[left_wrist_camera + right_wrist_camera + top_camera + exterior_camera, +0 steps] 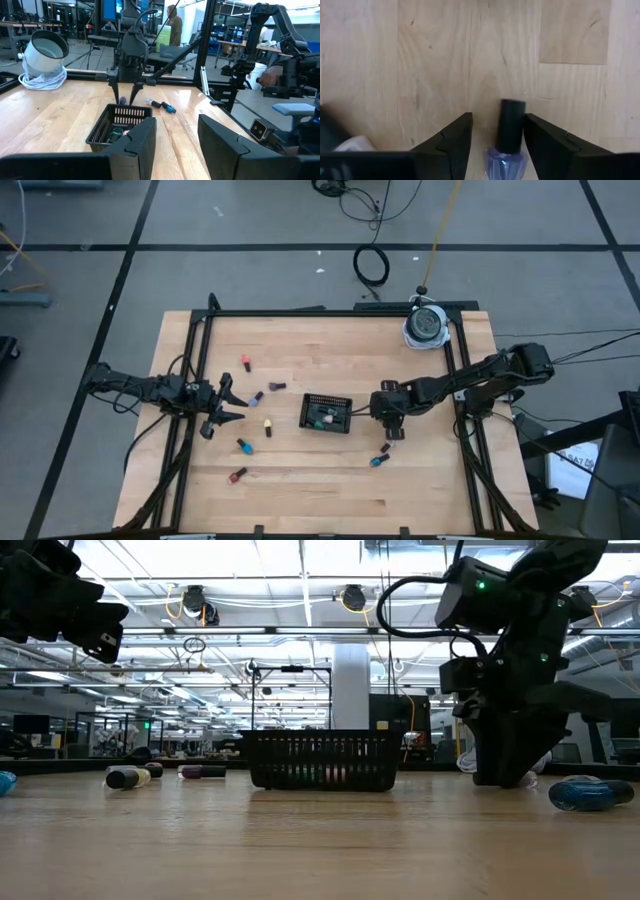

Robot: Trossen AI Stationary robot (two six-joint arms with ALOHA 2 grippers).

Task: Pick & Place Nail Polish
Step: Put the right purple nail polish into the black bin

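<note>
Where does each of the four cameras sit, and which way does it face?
High view: overhead, straight down on the table, both arms in view.
Low view: table height, level across at the mesh tray; the right arm's dark bulk stands right of it.
Left wrist view: past open left gripper, toward tray and right arm.
Right wrist view: down at a purple bottle between the right gripper fingers.
Shared: the tray appears in high, low and left wrist views.
</note>
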